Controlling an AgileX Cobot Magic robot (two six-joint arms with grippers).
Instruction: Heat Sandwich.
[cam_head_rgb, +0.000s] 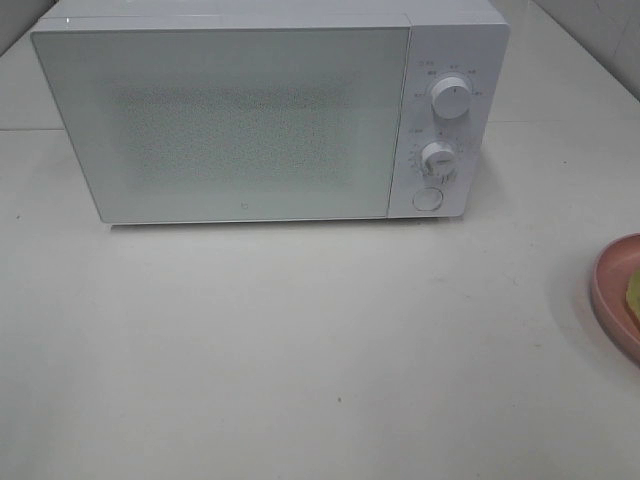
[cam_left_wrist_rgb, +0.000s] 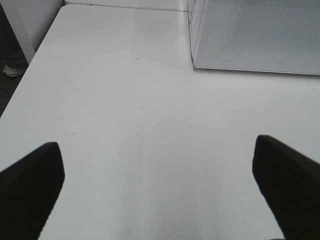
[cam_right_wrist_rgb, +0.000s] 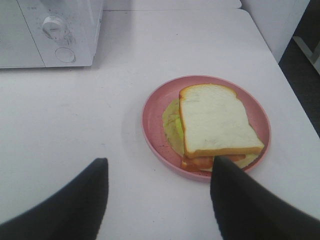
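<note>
Here, a white microwave (cam_head_rgb: 270, 110) sits at the back of a white table (cam_head_rgb: 300, 350), its door shut and its two dials and round button at the right. At the table's right edge, a pink plate (cam_right_wrist_rgb: 155, 107) holds the sandwich (cam_right_wrist_rgb: 215, 120), white bread on top with green and orange-red filling showing underneath. The right gripper (cam_right_wrist_rgb: 160, 195) hovers low just in front of the plate, fingers parted and holding nothing. The left gripper (cam_left_wrist_rgb: 160, 190) hangs over bare table near the microwave's left corner, fingers spread wide and empty.
</note>
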